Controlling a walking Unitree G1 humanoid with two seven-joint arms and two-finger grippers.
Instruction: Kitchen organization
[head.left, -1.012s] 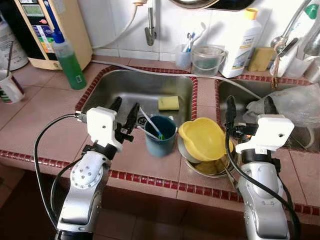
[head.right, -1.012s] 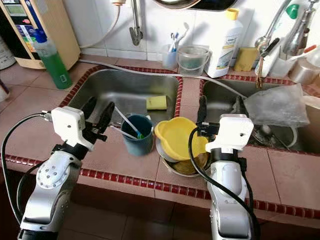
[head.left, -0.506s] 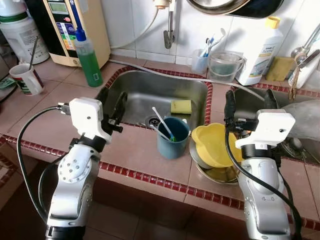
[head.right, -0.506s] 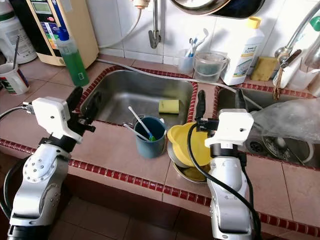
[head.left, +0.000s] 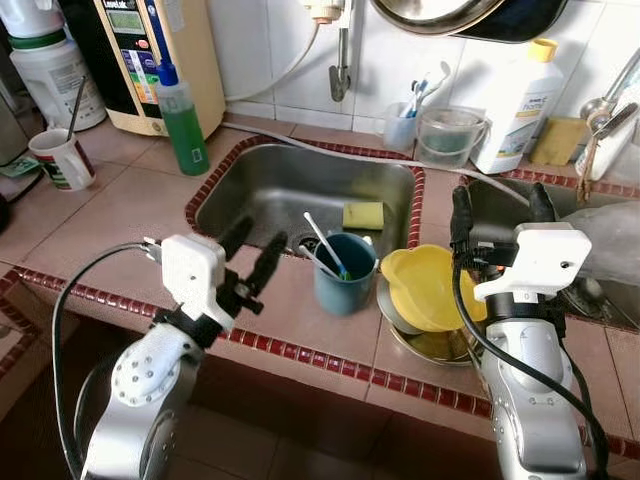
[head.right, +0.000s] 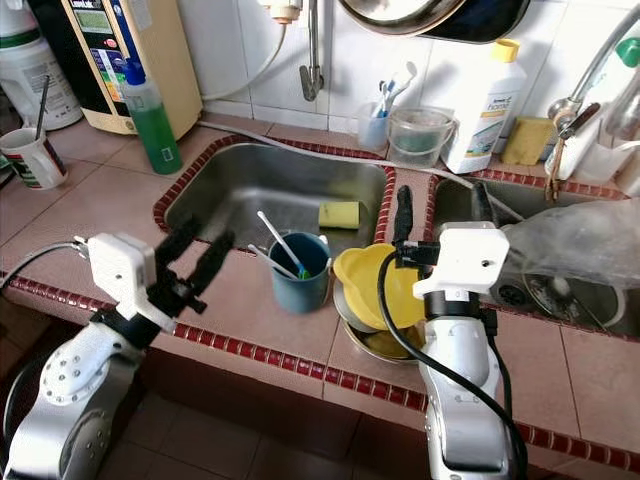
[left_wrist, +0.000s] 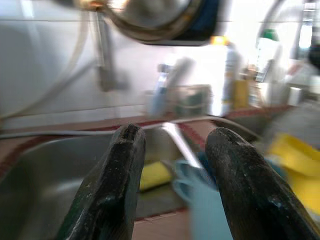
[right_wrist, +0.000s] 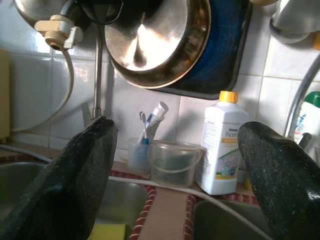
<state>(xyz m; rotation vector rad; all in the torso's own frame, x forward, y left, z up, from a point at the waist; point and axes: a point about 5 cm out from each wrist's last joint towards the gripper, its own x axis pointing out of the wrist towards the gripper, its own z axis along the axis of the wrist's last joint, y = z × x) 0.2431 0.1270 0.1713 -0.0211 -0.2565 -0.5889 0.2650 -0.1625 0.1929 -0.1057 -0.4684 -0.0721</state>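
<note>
Black fingers spread wide, my left gripper (head.left: 252, 252) hovers over the tiled counter edge (head.left: 300, 352) at the front rim of the left sink (head.left: 290, 190), with bare tile beneath it. One blue cup (head.left: 344, 274) holding utensils stands just beside it, toward my right. My right gripper (head.left: 498, 205), fingers also parted, hangs above the divide between two sinks, just behind one yellow bowl (head.left: 425, 288) nested in a steel bowl (head.left: 430, 345). One yellow sponge (head.left: 363, 214) lies in the left sink.
</note>
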